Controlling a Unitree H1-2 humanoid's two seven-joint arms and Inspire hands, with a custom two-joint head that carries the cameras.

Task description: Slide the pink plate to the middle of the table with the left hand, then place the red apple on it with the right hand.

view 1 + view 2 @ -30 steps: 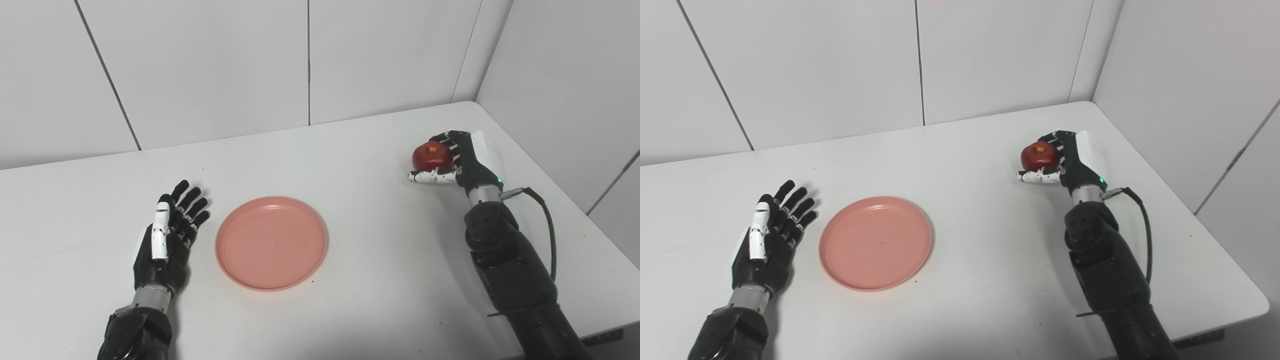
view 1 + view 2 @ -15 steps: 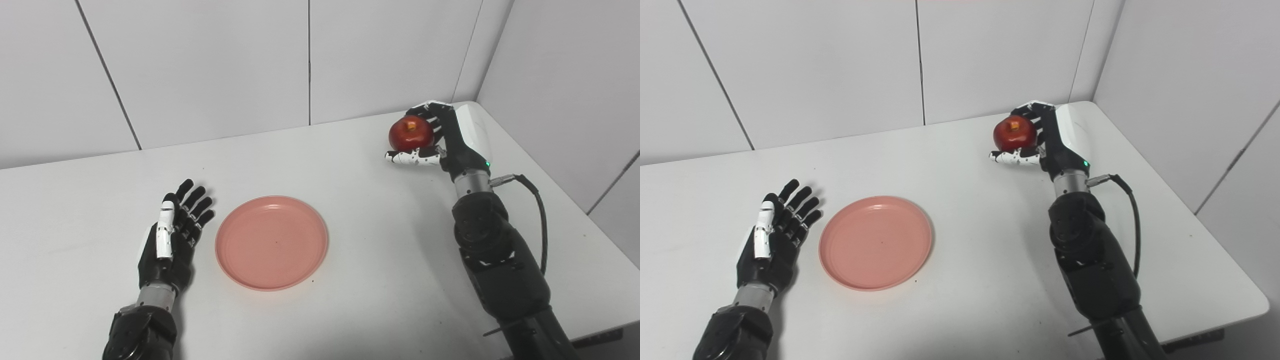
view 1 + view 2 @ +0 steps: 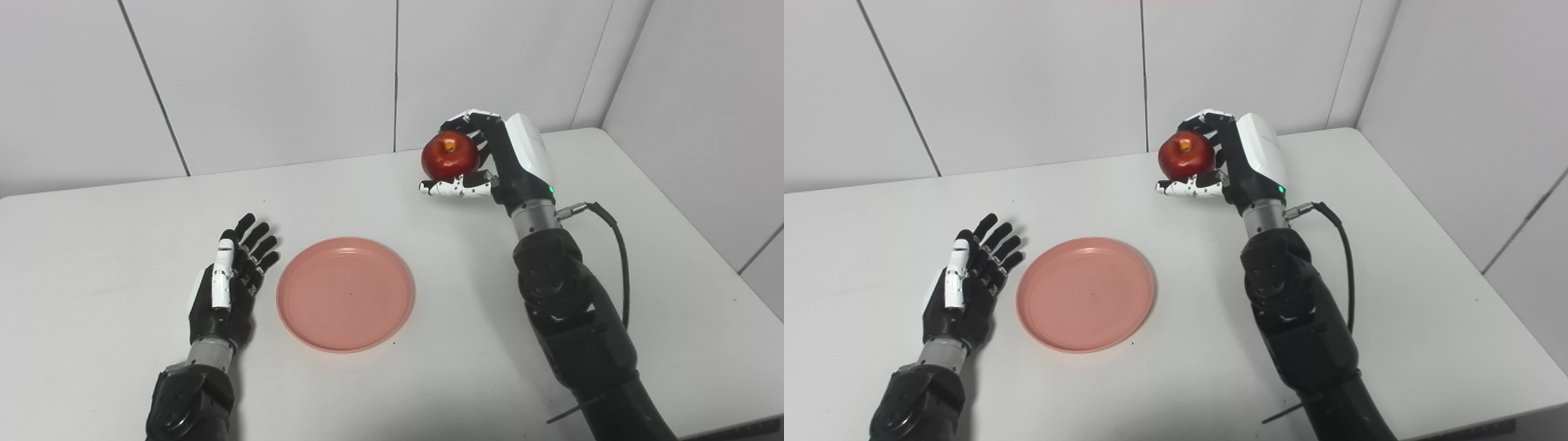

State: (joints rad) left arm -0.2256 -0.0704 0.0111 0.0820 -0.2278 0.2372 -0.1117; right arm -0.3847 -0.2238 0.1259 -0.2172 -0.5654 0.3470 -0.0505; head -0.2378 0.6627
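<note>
Since last frame I carried red apple (image 3: 449,155) off right edge toward desk middle, right hand (image 3: 490,160) clasping it | pink plate (image 3: 345,293) mid-desk | left hand (image 3: 234,279) splayed, empty | placing next

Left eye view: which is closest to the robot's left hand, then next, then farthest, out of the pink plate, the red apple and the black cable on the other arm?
From the left hand, which lies open on the table:
1. Pink plate, just beside it toward the middle.
2. Red apple, held up in the right hand, farther back.
3. Black cable, looping off the right wrist, far across.
</note>
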